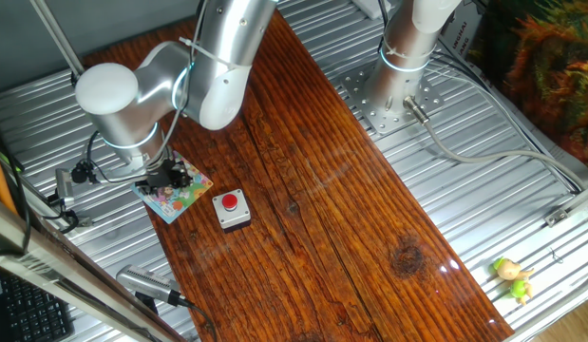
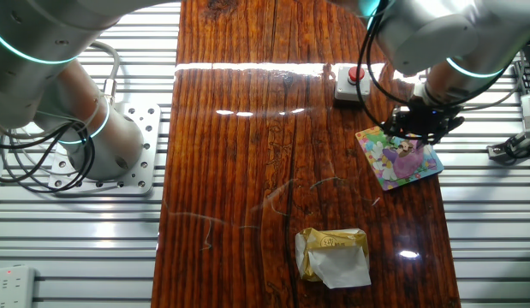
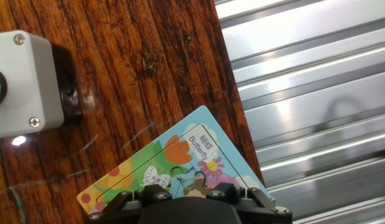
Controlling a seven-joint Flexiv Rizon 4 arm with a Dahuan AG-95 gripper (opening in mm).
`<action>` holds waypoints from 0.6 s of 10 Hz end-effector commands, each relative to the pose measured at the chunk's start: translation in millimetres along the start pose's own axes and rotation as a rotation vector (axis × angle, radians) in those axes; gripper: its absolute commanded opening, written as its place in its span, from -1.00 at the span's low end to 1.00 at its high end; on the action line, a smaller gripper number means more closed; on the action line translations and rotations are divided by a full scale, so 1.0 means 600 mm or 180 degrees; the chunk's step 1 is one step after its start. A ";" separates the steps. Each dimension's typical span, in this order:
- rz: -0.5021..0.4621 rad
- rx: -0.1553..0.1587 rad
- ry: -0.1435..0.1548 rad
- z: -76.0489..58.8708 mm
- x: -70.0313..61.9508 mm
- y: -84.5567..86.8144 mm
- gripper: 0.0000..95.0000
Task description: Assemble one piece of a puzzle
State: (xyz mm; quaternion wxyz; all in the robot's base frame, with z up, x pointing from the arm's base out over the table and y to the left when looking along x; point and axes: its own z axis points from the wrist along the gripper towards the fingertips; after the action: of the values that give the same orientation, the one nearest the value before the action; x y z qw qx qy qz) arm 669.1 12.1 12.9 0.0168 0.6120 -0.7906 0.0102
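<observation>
From the hand view, the gripper body is covering the lower part of the puzzle, and I am not seeing its fingertips. I cannot tell whether it is holding the piece, which is not showing in any view. The grey button box is running off the left edge. In one fixed view, the arm is hiding part of the puzzle.

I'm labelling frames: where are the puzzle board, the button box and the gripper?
puzzle board [image 2: 400,159]: the other fixed view, picture face.
button box [image 1: 232,210]: one fixed view, grey top.
gripper [image 2: 421,128]: the other fixed view, between fingertips.
</observation>
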 end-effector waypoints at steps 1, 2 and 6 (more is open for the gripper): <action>0.0008 0.0002 0.0003 -0.001 0.001 0.001 0.20; 0.0014 0.0002 -0.0001 0.000 0.001 0.001 0.20; 0.0031 -0.0002 -0.0002 0.000 0.001 0.001 0.20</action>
State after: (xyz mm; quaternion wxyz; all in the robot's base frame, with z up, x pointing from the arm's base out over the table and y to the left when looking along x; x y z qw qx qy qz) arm 668.7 11.6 12.7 0.0163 0.6072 -0.7943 0.0090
